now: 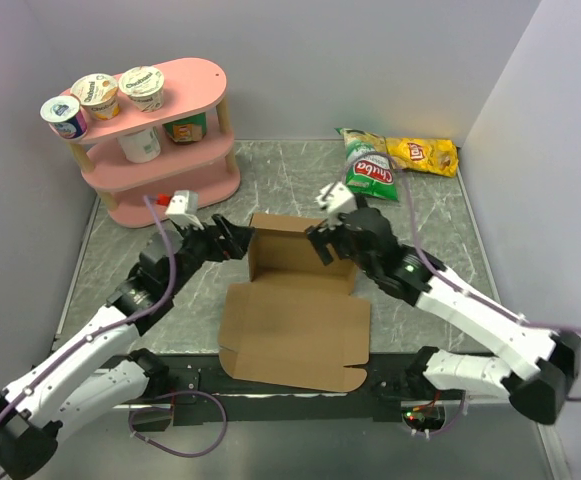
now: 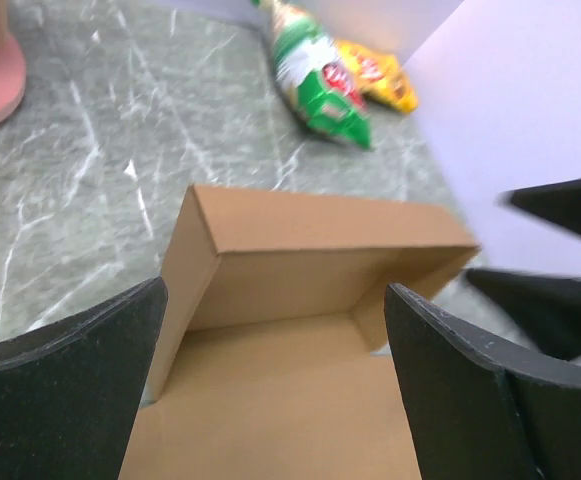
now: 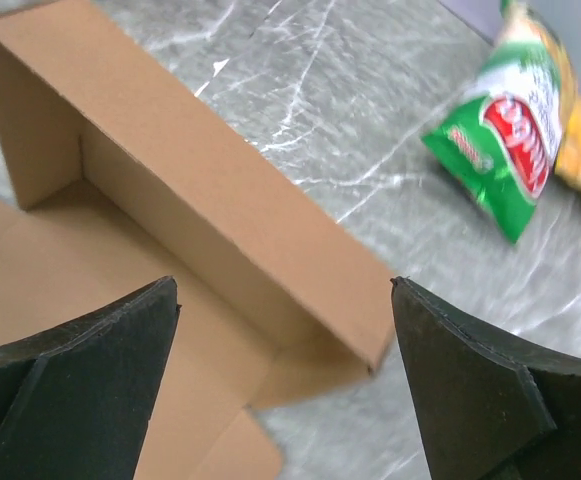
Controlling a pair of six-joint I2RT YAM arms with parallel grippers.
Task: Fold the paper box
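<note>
The paper box [image 1: 295, 320] is plain brown cardboard lying mid-table, its far wall and two side flaps standing upright, the big lid panel flat toward me. My left gripper [image 1: 232, 240] is open and empty just left of the box's upright left flap; in the left wrist view the box [image 2: 300, 300] lies between its fingers [image 2: 450, 380]. My right gripper [image 1: 322, 240] is open and empty at the box's upright right end; in the right wrist view the standing wall [image 3: 200, 190] lies between its fingers [image 3: 460, 390].
A pink three-tier shelf [image 1: 160, 150] with yogurt cups stands at the back left. A green chip bag [image 1: 368, 170] and a yellow chip bag [image 1: 425, 155] lie at the back right. Grey walls close the sides.
</note>
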